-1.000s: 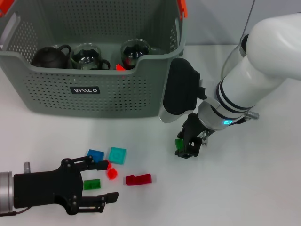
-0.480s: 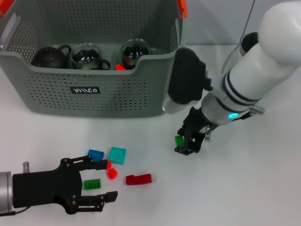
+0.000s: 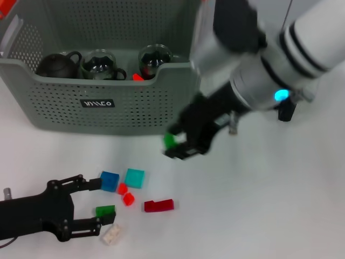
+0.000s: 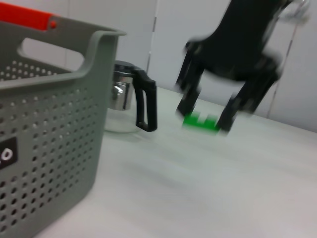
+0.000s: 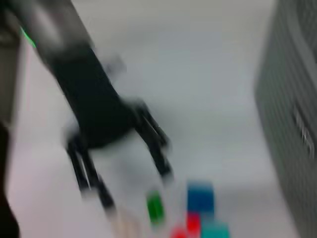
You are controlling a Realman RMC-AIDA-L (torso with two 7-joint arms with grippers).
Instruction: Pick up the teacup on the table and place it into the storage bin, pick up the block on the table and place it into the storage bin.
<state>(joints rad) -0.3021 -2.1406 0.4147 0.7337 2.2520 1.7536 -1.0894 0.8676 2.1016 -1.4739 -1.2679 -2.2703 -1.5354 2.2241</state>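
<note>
My right fingers [image 3: 180, 145] are clamped on a small green block [image 3: 170, 141], held clear of the white counter [image 3: 280, 205] just in front of the storage bin [image 3: 97, 102]. The carry is in hand, I judge; next I need to rise over the near rim and let go inside, where teacups [image 3: 99, 63] and a dark teapot [image 3: 56, 65] sit. My left fingers [image 3: 99, 202] rest apart at the near left, among scattered blocks [image 3: 135, 178]. Plain pale wall behind.
</note>
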